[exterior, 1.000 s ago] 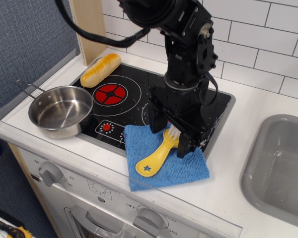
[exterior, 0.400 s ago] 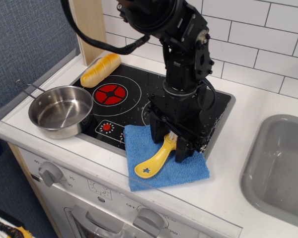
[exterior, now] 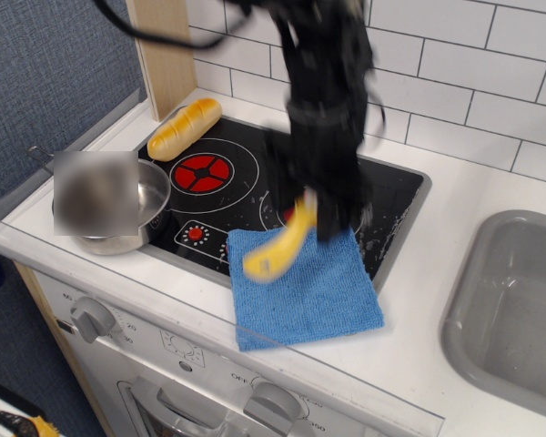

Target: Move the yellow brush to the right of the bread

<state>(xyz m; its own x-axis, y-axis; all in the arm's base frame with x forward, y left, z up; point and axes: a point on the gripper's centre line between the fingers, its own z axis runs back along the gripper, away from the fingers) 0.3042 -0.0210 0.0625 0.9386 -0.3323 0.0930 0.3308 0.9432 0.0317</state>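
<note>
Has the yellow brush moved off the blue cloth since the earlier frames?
Yes. The yellow brush, gripped by the gripper, has lifted and shifted left and back: its handle now hangs over the blue cloth's upper-left corner, toward the bread.

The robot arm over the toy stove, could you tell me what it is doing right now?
The gripper holds the yellow brush by its bristle end, handle hanging tilted above the blue cloth. The arm is blurred, so it appears to be in motion. The bread lies at the stove's back left corner, the brush not yet beside it.
</note>
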